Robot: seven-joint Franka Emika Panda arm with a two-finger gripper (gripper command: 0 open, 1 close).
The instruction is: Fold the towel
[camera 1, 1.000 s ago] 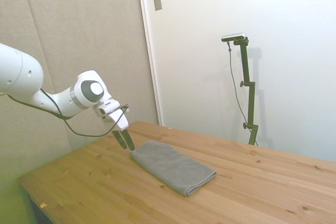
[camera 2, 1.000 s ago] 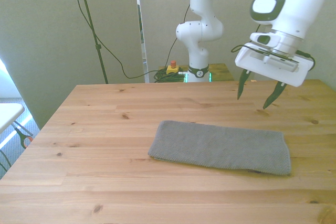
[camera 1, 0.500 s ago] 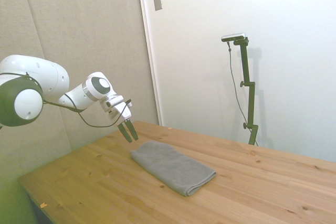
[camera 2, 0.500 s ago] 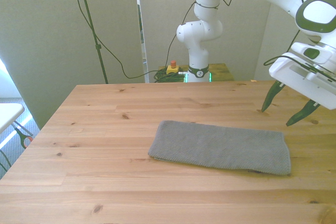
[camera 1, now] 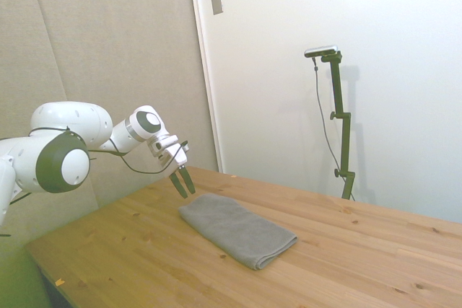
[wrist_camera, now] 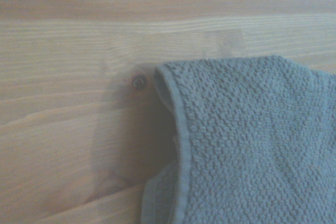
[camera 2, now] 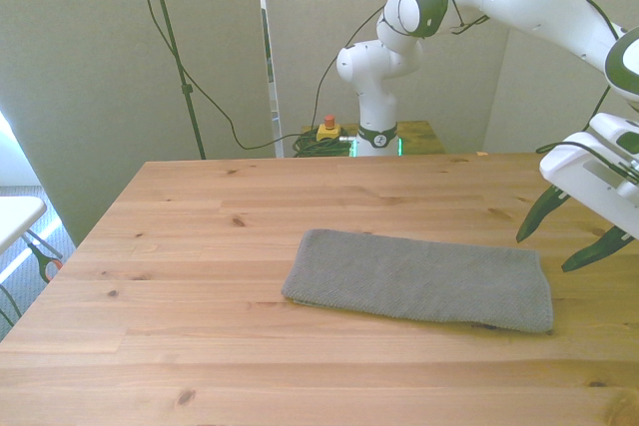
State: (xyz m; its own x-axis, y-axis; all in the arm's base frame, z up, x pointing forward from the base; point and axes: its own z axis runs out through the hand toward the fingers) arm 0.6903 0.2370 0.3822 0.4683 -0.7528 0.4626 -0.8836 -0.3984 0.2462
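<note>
A: What is on the table [camera 2: 200, 236]?

B: A grey towel [camera 2: 424, 279] lies flat on the wooden top, folded into a long, thick strip with rounded edges. In the front view it runs from about the middle toward the front view's right. In the side view the towel [camera 1: 238, 229] stretches from the far side toward the near edge, at an angle.

A: Where is the gripper?

B: The gripper [camera 2: 574, 236] hangs in the air beside the towel's end at the front view's right, just past its corner and not touching it. In the side view the gripper [camera 1: 183, 182] sits above the table, just off the towel's far left end, with its dark fingers pointing down at a tilt.

A: Are the fingers holding anything?

B: No. The two fingers [camera 2: 540, 214] are spread apart, with nothing between them.

A: What does the wrist camera see?

B: A close patch of the towel [wrist_camera: 252, 145], its knobbly weave and hemmed corner resting on pale wood planks [wrist_camera: 79, 77]. A layered edge shows beneath the corner.
</note>
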